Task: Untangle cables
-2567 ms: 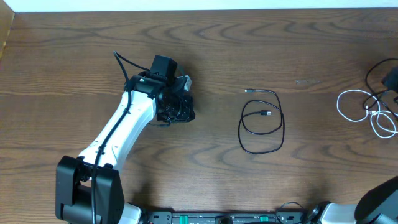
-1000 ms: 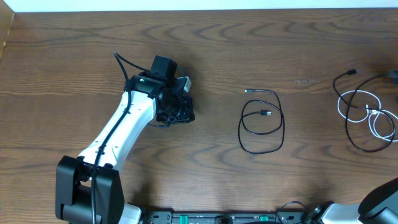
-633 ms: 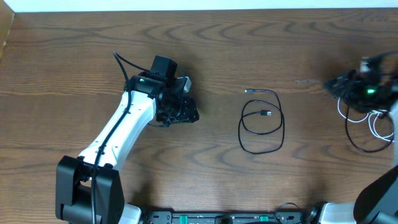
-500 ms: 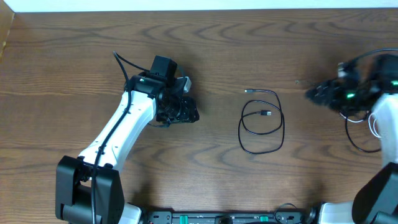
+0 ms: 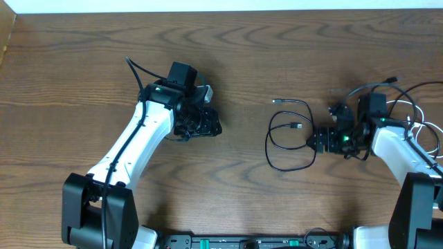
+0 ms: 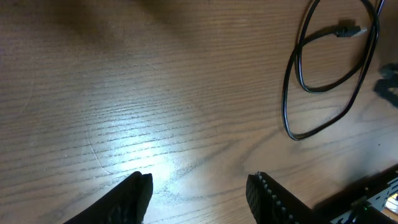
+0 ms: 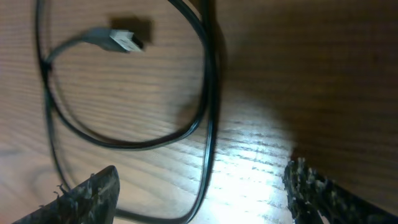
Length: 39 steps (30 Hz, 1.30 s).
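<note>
The black cable (image 5: 291, 138) lies coiled in loose loops at the table's middle, both plugs free. My right gripper (image 5: 315, 142) is open at the coil's right edge. In the right wrist view a strand of the black cable (image 7: 208, 124) runs down between the two fingertips (image 7: 93, 193), untouched by either; the gripper (image 7: 202, 193) straddles it. Far to the right the white cable (image 5: 435, 142) lies partly hidden behind the right arm. My left gripper (image 5: 208, 124) is open over bare wood, well left of the coil; its view shows the black cable (image 6: 298, 81) ahead of the empty gripper (image 6: 199, 193).
The right arm's own thick black cable (image 5: 370, 88) arcs above its wrist. The table's far edge (image 5: 221, 10) runs along the top of the overhead view. The left arm (image 5: 138, 145) stretches from the near left corner.
My right arm has swept in from the far right edge to the right side of the black coil. The left gripper's fingers have spread apart. Neither cable has moved.
</note>
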Each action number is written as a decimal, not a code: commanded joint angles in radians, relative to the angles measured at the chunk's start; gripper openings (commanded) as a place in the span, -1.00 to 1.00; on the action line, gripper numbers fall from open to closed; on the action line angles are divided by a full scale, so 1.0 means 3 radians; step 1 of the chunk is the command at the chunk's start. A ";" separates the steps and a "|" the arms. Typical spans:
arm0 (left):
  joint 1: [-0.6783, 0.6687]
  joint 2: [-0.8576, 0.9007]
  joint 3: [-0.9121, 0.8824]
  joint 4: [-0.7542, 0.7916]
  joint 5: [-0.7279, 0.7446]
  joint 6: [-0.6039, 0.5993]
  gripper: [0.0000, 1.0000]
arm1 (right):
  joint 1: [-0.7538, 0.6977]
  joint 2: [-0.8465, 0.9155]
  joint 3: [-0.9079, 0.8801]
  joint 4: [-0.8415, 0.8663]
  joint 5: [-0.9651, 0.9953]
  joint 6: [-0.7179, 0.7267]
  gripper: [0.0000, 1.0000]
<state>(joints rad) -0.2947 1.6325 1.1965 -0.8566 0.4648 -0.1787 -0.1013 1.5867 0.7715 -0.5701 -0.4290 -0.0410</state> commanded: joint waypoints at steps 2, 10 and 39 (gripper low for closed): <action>0.0001 0.0025 0.0006 -0.0008 -0.0022 0.0034 0.08 | 0.0047 0.0011 -0.0286 0.0371 -0.0148 0.0131 0.61; 0.0001 0.0027 0.0006 -0.0010 -0.0020 0.0034 0.08 | 0.0219 0.0011 -0.0682 0.1279 -0.0411 0.0744 0.36; 0.0001 0.0027 0.0006 -0.0010 -0.0020 0.0034 0.08 | 0.0965 0.0004 -0.0758 0.1854 -0.1392 0.0680 -0.98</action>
<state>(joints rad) -0.2947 1.6325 1.1965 -0.8566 0.4648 -0.1791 0.1768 1.5806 0.5476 -0.0471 -0.6456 0.2146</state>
